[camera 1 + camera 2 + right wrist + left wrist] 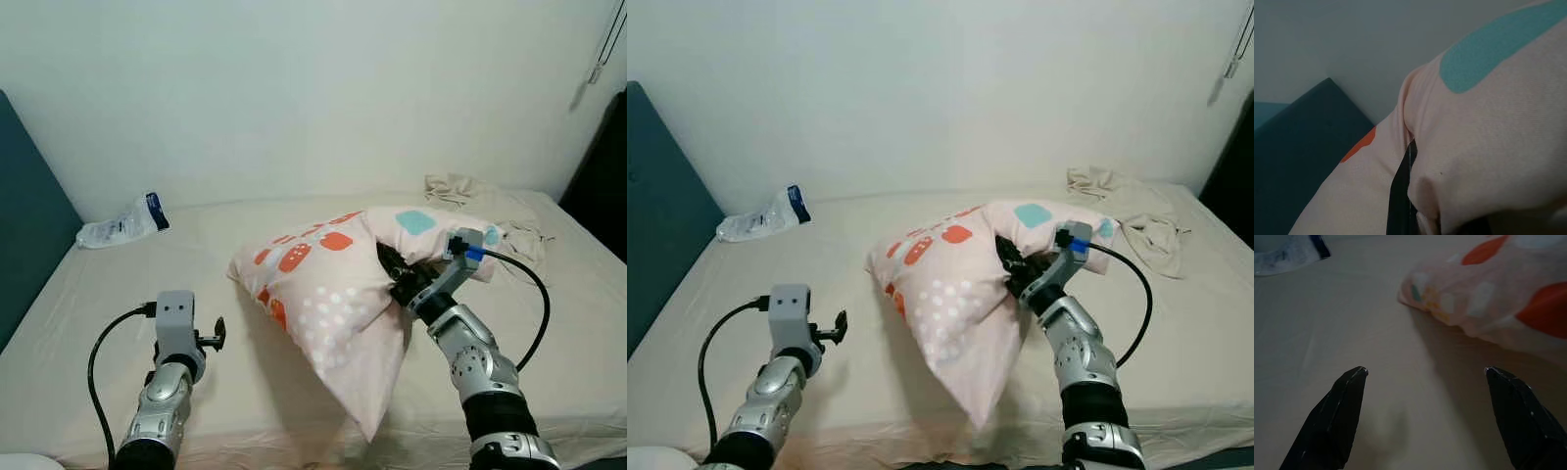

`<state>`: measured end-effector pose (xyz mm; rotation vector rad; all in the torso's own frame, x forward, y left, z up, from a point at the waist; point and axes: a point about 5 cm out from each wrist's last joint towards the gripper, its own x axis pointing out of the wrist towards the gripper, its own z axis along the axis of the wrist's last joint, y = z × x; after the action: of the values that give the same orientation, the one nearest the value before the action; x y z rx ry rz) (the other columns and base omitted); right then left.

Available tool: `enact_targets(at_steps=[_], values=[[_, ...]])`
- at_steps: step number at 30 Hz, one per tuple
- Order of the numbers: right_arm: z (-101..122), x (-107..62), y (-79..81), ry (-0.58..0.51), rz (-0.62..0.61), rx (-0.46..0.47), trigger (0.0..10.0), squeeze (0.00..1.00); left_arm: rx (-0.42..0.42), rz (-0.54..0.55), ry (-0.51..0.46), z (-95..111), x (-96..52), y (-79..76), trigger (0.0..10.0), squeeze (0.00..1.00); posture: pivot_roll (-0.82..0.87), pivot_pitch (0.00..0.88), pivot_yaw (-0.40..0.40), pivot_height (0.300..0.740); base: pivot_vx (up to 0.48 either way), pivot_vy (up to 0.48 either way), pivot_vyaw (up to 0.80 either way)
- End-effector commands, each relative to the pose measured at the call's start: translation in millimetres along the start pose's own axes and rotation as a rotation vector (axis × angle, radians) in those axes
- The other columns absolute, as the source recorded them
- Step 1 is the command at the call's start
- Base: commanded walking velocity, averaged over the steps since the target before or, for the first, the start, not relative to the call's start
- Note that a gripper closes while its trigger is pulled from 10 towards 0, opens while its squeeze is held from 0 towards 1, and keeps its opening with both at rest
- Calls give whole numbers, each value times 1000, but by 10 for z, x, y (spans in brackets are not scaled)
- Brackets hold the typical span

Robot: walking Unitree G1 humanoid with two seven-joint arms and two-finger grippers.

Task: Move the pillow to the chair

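Observation:
A pink pillow [333,294] with orange, white and teal patches is lifted off the bed [118,294], hanging with one corner down near the front edge. My right gripper [397,274] is shut on the pillow's right side, its fingers buried in the fabric. In the right wrist view one black finger [1400,196] shows pressed into a fold of the pillow [1488,142]. My left gripper [1425,377] is open above the sheet, to the left of the pillow [1488,289], holding nothing. The left arm [171,377] is low at the front left.
A clear plastic bag [122,223] lies at the bed's back left. Crumpled beige cloth [490,211] sits at the back right. A dark teal headboard [29,225] stands on the left, a white wall behind, a dark edge [602,186] at far right.

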<state>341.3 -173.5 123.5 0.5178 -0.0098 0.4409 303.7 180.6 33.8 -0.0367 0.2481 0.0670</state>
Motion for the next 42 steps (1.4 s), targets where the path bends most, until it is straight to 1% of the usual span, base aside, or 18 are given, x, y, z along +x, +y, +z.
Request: enact_targets(at_steps=[1,5,11,20,25,27,31,35,42], values=[[82,53,87,-41,47,-39,10000,0,7,-8,0,-13,-9,-6,10000,0,-35,0,18,740,0,-480,775],[50,63,120,-35,56,-38,10000,0,-9,-8,3,-17,-7,-14,10000,0,-35,0,20,740,0,-474,775],[-34,70,162,-10,65,-41,10000,0,-27,-6,-4,-10,-8,-14,10000,0,-33,0,23,740,0,0,775],[-48,73,167,-3,67,-42,10000,0,-22,-23,-8,4,0,-37,10000,0,-36,0,24,740,0,0,775],[-86,71,192,5,74,-40,10000,0,-26,-48,-12,6,-3,-91,10000,0,-36,0,21,740,0,-467,775],[-99,72,198,7,76,-38,10000,0,-37,-38,-15,6,-2,-95,10000,0,-35,0,20,740,0,0,775],[-104,76,202,7,77,-37,10000,0,-28,-28,-6,-3,2,-89,10000,0,-35,0,20,740,0,0,775],[-75,81,173,-8,56,-30,10000,0,-26,-30,0,-10,4,-87,10000,0,-34,0,19,740,0,0,772],[-69,80,173,-4,58,-46,10000,0,-23,-34,-5,7,10,-102,10000,0,-34,0,22,740,0,0,692]])
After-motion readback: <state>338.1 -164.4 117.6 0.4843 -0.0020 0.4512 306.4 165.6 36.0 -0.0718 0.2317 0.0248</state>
